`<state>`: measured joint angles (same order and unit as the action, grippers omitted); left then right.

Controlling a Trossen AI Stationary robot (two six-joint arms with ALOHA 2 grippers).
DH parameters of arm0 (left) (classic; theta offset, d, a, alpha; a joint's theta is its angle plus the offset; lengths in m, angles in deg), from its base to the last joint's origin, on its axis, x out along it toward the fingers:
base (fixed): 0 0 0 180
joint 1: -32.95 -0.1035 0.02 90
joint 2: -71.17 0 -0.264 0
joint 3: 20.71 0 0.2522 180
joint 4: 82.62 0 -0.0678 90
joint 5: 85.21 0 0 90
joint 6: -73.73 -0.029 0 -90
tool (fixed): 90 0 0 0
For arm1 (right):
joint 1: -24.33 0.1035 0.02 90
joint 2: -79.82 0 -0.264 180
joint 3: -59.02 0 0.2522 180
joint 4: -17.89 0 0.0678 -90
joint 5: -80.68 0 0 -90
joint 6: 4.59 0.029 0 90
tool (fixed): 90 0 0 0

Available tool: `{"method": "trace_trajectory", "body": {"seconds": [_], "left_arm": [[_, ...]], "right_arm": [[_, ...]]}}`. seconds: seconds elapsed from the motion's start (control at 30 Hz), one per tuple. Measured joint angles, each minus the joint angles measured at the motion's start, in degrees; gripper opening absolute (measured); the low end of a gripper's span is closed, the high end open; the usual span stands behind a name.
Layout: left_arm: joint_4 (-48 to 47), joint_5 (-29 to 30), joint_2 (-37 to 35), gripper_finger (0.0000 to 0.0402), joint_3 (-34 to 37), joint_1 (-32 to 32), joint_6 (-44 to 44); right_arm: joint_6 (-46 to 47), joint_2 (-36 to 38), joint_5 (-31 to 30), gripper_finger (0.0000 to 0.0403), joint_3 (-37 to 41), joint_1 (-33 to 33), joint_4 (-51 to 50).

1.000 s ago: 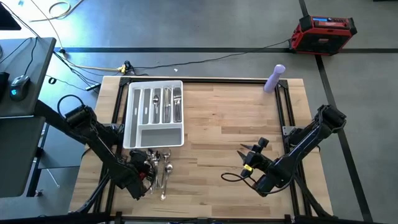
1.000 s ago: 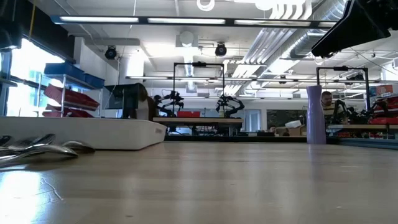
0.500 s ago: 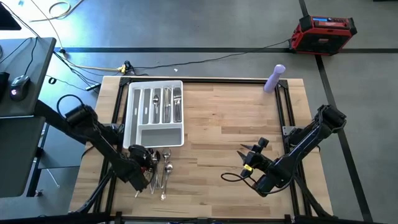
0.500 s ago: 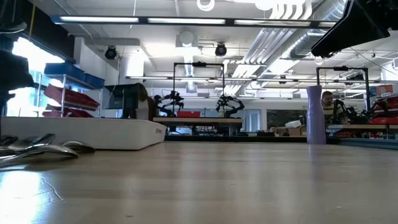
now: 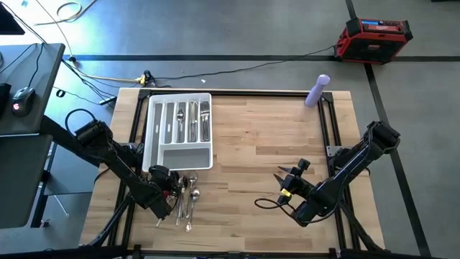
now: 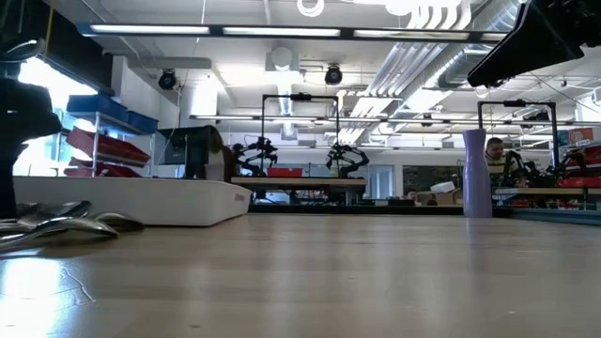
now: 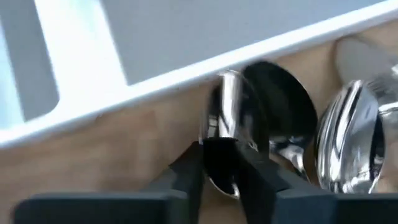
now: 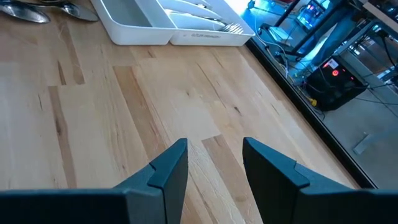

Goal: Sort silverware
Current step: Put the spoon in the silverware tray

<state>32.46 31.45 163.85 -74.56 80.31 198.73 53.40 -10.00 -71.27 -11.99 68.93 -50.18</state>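
- Down by the near edge of the white tray (image 5: pixel 155 160), the left gripper (image 7: pixel 219 163) has its two dark fingers pinched on the bowl of a shiny spoon (image 7: pixel 225 124).
- More shiny spoons (image 7: pixel 348 140) lie just beside it, so the pile (image 5: pixel 185 196) is crowded.
- Other silverware (image 5: pixel 192 121) lies in the tray's long slots.
- A purple bottle (image 5: pixel 317 91) stands well apart, at the table's far edge.
- The right gripper (image 8: pixel 214 163) hangs with its fingers apart over bare wood, holding nothing.
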Motion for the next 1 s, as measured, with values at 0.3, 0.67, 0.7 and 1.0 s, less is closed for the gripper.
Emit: {"method": "trace_trajectory", "body": {"seconds": [0.3,0.67,0.7,1.0], "left_arm": [[-11.6,-0.3,0.3,0.0,-7.9,1.5,-2.4],[-25.6,6.0,0.1,0.0001,-17.3,1.3,-3.8],[-25.3,6.2,0.1,0.0001,-17.1,1.3,-3.8],[-30.9,15.5,0.1,0.0,-19.8,1.1,-2.7]], "right_arm": [[0.0,0.0,0.1,0.0138,0.0,0.0,0.0],[0.0,0.0,0.1,0.0138,0.0,0.0,0.0],[0.0,0.0,0.1,0.0138,0.0,0.0,0.0],[0.0,0.0,0.1,0.0138,0.0,0.0,0.0]]}}
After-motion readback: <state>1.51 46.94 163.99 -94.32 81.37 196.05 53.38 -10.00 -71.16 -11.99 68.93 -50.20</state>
